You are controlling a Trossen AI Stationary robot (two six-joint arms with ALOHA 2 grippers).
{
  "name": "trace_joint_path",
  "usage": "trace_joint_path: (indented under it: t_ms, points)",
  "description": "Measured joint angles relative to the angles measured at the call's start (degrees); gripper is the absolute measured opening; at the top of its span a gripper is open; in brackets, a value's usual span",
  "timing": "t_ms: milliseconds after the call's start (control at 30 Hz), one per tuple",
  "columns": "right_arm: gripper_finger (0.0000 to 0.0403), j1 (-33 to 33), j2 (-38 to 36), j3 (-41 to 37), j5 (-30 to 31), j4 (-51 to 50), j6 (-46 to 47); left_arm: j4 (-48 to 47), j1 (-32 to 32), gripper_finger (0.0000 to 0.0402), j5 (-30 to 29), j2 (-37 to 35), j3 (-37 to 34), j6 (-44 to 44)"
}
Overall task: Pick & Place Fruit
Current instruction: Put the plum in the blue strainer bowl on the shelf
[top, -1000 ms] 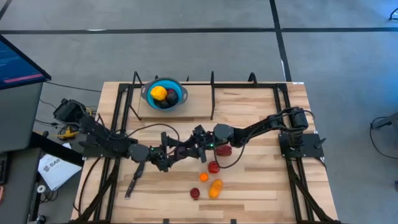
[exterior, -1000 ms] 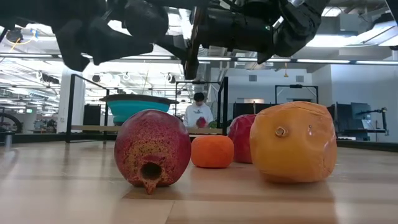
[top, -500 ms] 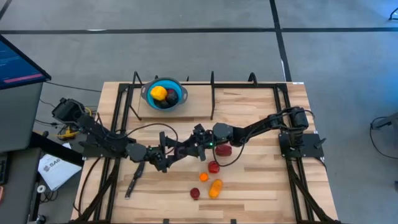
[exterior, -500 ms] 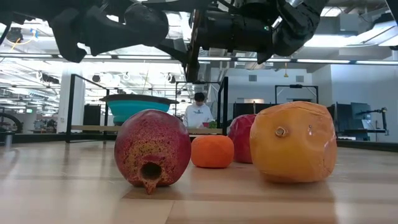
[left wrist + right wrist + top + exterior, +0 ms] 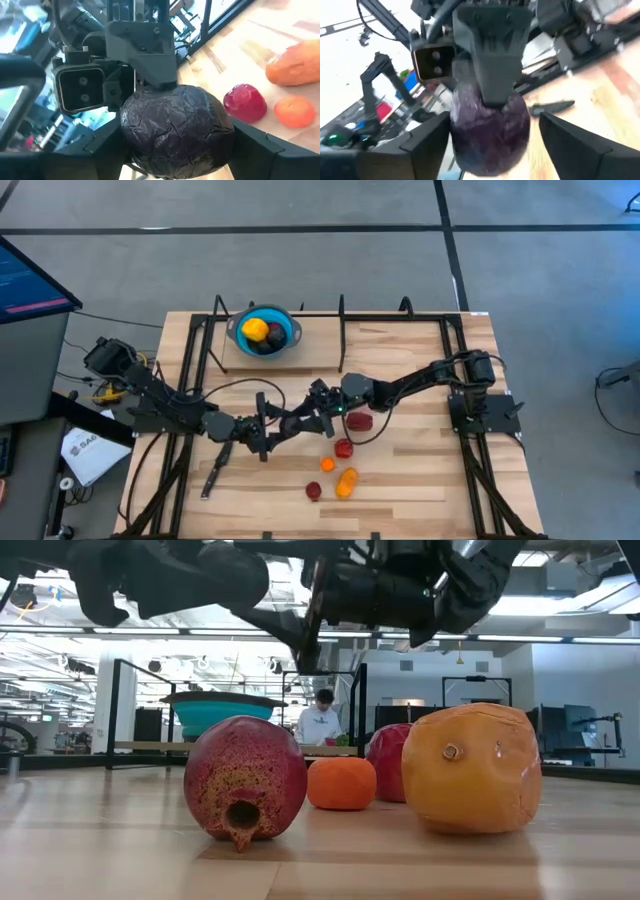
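Observation:
My two grippers meet above the table's middle, the left gripper (image 5: pixel 290 421) coming from the left and the right gripper (image 5: pixel 320 411) from the right. A dark purple, crinkled fruit (image 5: pixel 176 131) sits between the left gripper's (image 5: pixel 177 152) fingers. In the right wrist view the same purple fruit (image 5: pixel 490 129) shows between the spread fingers of the right gripper (image 5: pixel 492 147), with a gap on one side. Other fruits lie on the table: a red one (image 5: pixel 360 420), another red one (image 5: pixel 343 448), a small orange one (image 5: pixel 327 465), a yellow-orange one (image 5: pixel 347 482) and a dark red one (image 5: pixel 313 491). My left gripper pinches the dark purple fruit between its two fingers, one finger (image 5: pixel 107 146) on each side of its widest part (image 5: pixel 131 135). It comes in about level from the table's left. The fruit is lifted clear of the table.
The blue bowl (image 5: pixel 265 332) stands near the far edge and holds a yellow fruit and dark fruits. A slim dark knife (image 5: pixel 213 475) lies near the left side. A black frame runs along the table's edges. A person (image 5: pixel 320 722) sits in the room behind.
Both grippers have stayed together above the table's middle with the purple fruit between them. The right wrist has crept slightly toward the far edge.

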Motion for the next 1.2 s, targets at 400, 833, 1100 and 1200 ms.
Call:
trace_joint_path:
  t_ms: [400, 833, 1100, 1200]
  points:
    - [0.0344, -4.0, -2.9, -0.4, -4.3, -15.7, -3.5, -5.2, -6.9, 0.0273, -3.1, -0.1, 0.2, -17.5]
    - [0.0319, 2.4, -12.4, -0.2, 28.1, -34.8, -15.8, -11.5, 9.5, 0.0267, -8.5, -17.1, 1.1, -34.6]
    - [0.0318, 6.1, -6.3, -0.1, 28.7, -17.0, -15.8, -22.4, 44.7, 0.0270, 14.9, -18.7, 4.9, -34.9]
    - [0.0317, 6.3, -4.7, -0.1, 28.8, -14.3, -14.3, -22.4, 54.7, 0.0270, 17.9, -15.5, 4.9, -35.0]
